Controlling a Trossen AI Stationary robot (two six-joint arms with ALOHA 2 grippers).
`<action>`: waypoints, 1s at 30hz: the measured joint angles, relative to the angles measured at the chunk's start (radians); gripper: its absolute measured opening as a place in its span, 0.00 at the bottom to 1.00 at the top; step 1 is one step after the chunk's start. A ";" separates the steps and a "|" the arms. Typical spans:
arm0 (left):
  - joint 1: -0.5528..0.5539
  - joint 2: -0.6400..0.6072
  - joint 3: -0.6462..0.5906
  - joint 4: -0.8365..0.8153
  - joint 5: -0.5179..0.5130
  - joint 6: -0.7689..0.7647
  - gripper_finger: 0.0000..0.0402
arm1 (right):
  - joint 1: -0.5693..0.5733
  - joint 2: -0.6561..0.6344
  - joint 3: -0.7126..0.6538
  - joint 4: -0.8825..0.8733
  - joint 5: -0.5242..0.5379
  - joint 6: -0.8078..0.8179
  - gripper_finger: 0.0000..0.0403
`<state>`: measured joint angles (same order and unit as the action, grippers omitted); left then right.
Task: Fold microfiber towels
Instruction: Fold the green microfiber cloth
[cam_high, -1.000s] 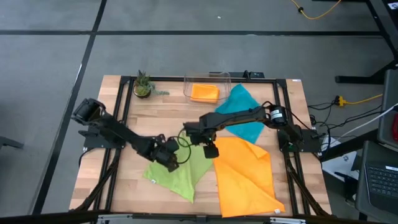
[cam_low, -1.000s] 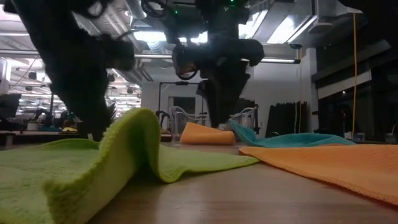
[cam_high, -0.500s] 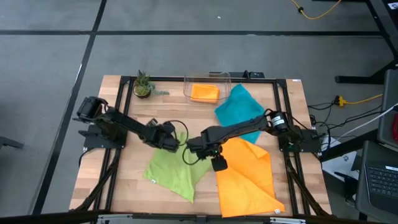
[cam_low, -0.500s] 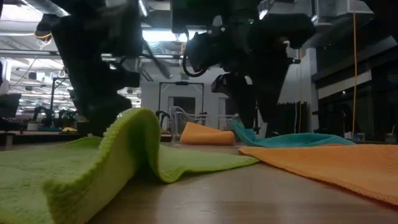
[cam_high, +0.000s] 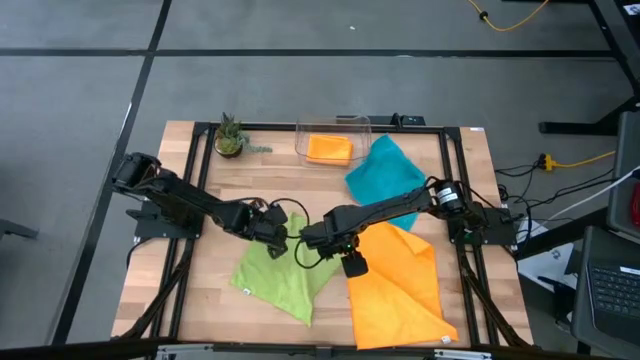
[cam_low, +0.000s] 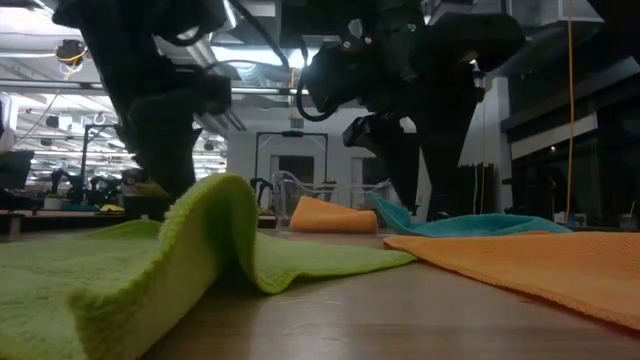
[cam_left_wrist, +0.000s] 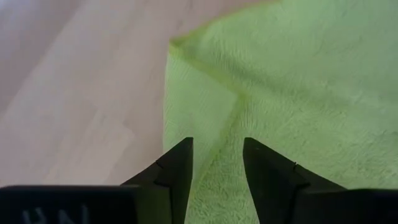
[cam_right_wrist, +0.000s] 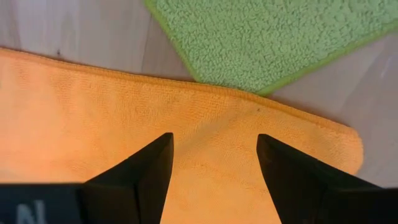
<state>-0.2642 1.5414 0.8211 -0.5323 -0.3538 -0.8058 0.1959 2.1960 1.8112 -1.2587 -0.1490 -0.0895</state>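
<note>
The lime green towel (cam_high: 285, 270) lay low and left of the middle in the high view, with one edge folded up. The left gripper (cam_left_wrist: 216, 163) hung open over that edge, holding nothing. The right gripper (cam_right_wrist: 214, 163) hung open too, over the big orange towel (cam_high: 395, 280) beside it. To fold well, each should pinch only one layer, close to a corner.

Plant (cam_high: 229, 136) & clear bin (cam_high: 334, 124) (table's (cam_high: 200, 275) far edge)
</note>
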 joint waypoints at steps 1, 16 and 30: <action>0.000 0.018 0.000 0.001 0.009 0.001 0.34 | -0.002 0.000 0.000 -0.001 0.000 0.000 0.58; 0.035 0.113 -0.001 -0.055 -0.286 -0.023 0.34 | -0.008 0.000 0.000 0.009 0.000 0.002 0.58; 0.022 0.046 0.052 -0.260 -0.219 -0.006 0.34 | -0.008 0.000 0.000 -0.064 0.000 0.043 0.58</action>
<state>-0.2425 1.5873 0.8728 -0.7927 -0.5732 -0.8116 0.1875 2.1960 1.8111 -1.3224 -0.1490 -0.0464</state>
